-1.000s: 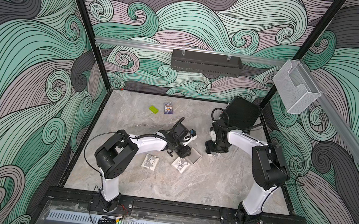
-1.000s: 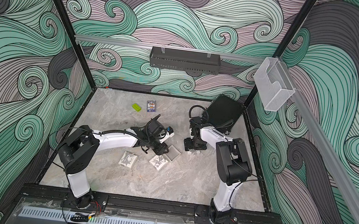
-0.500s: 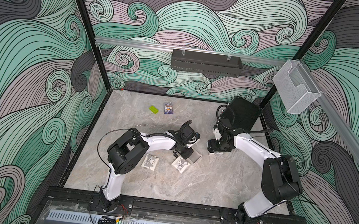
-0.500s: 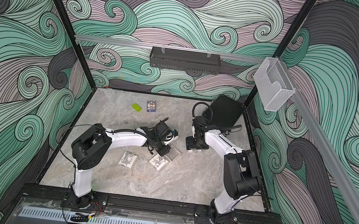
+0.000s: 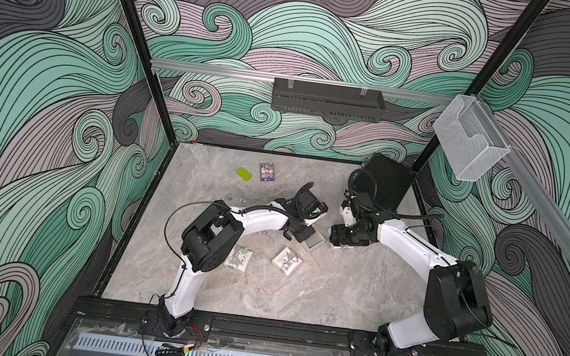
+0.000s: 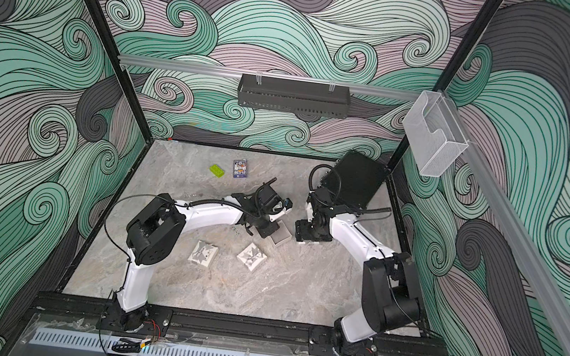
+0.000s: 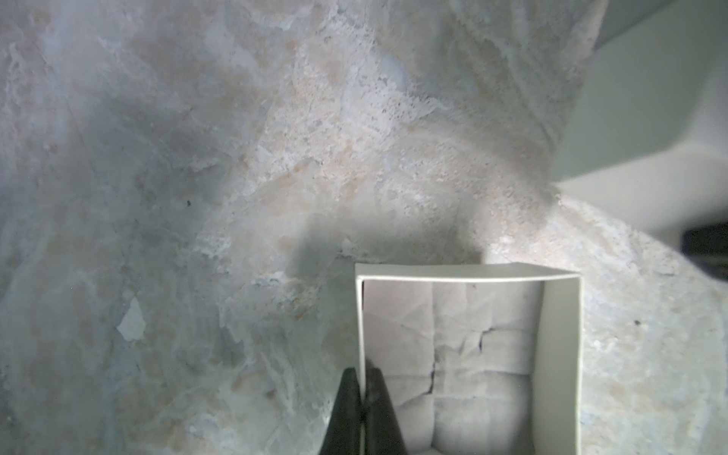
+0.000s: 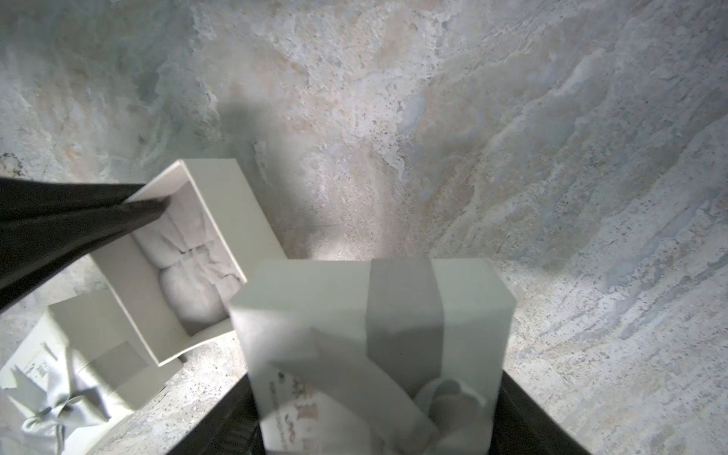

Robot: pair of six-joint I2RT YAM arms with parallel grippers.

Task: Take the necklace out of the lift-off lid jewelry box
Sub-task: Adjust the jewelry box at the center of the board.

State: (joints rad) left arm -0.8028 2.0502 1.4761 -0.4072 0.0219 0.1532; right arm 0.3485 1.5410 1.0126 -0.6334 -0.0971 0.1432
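Wall of box (image 7: 561,354) sits pinched in closed left gripper (image 7: 361,380), padding (image 7: 472,327) just inside; right gripper (image 8: 374,398) clamps lid (image 8: 370,307); necklace unseen

The white box base (image 8: 236,216) sits open, crumpled white padding (image 8: 189,275) inside, its grey-ribboned lid (image 8: 354,299) off just beside it.

Soft even light, blurred lid (image 8: 370,315) up close (faint shadows)

Nothing here can truly be read. The lid (image 8: 370,335) carries reddish print on its top, too blurred to make out. The blue card (image 5: 267,172) far back shows markings too small to tell.
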